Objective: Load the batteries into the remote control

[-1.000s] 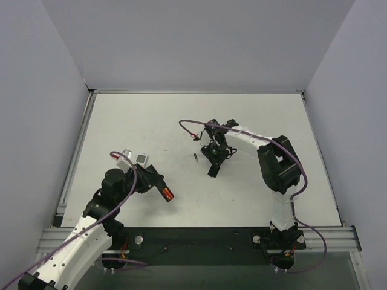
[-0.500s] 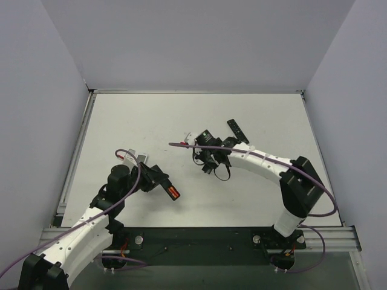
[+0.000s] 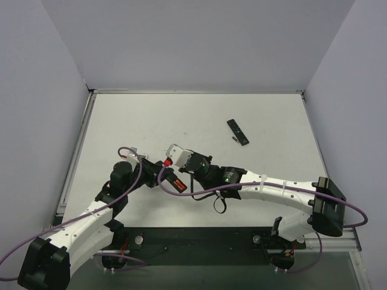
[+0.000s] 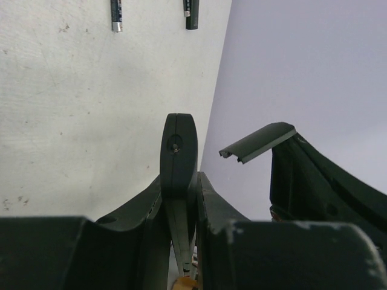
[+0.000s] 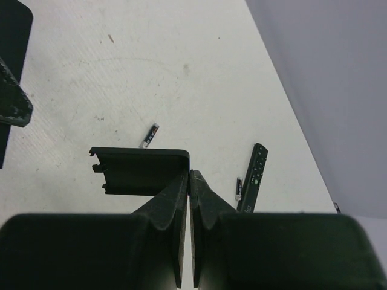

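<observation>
Currently some batteries [image 5: 149,135], slim little cylinder cells, lie loose on the white surface [image 3: 133,121], and a red-orange piece shows in the open slim black remote control [image 3: 237,132] that the left arm holds. One loose cell rests just beside a second remote in the upper right of the top view. Another lies alone at mid-frame in the right wrist view, well apart from it.

The right arm's fingers [image 5: 179,193] are pressed together on the edge of a thin black plate [image 5: 142,171] with notched clips, to my eye the remote's battery cover. They hold it in the air close to the left arm's fingers [image 4: 178,142], low and left of centre in the top view. Those are narrow too. The red-orange piece shows at their tip from above, in the held remote, and I cannot tell whether it is cells or part of the remote.

Both arms crowd one spot around the held remote, so a reach by either could knock the other or jar the plate out of its thin edge grip. The loose cells are round and light. A nudge would likely roll them off, and an off-centre pinch could flick one away.

The lone cell is part dark, part pale, with a reddish touch at one end. The one by the second remote is dark with a pale tip. That remote lies flat with small light marks on top, and whether its compartment faces up I cannot tell.
</observation>
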You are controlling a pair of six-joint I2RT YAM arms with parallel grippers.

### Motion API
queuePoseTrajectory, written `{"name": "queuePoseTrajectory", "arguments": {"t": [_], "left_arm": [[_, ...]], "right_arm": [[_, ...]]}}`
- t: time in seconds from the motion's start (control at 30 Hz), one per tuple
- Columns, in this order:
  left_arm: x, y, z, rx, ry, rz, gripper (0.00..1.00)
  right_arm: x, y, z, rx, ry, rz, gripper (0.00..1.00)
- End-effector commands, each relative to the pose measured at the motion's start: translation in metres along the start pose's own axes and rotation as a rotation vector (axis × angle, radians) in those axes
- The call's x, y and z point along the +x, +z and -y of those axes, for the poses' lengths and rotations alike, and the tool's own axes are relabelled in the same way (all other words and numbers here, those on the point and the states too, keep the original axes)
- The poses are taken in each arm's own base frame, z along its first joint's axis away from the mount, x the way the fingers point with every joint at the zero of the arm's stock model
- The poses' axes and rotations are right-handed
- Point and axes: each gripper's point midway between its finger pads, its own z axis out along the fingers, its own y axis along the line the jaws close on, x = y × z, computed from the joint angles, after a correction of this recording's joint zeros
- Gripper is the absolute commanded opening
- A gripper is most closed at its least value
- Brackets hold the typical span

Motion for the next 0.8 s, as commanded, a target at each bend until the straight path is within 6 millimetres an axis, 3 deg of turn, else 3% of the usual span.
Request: {"name": "queuePoseTrajectory", "arguments": {"t": [0.0, 0.13, 0.37, 0.5, 0.77], "left_arm": [[-0.005, -0.001, 0.036, 0.126, -0.070, 0.017, 0.00], [-0.007, 0.000, 0.035, 0.120, -0.139, 0.028, 0.00], [-0.011, 0.001, 0.033, 0.111, -0.206, 0.047, 0.00], [-0.010, 0.001, 0.027, 0.099, -0.247, 0.044, 0.00], [-0.011, -0.001, 0.035, 0.145, -0.306, 0.041, 0.00]], "right_arm": [[-0.033, -0.019, 0.025, 0.159, 0.038, 0.141, 0.00], [-0.045, -0.028, 0.008, 0.155, -0.022, 0.209, 0.00], [-0.061, -0.040, 0.002, 0.178, -0.034, 0.301, 0.00], [-0.063, -0.042, -0.001, 0.181, -0.050, 0.320, 0.00], [-0.060, -0.040, -0.013, 0.166, -0.099, 0.332, 0.00]]}}
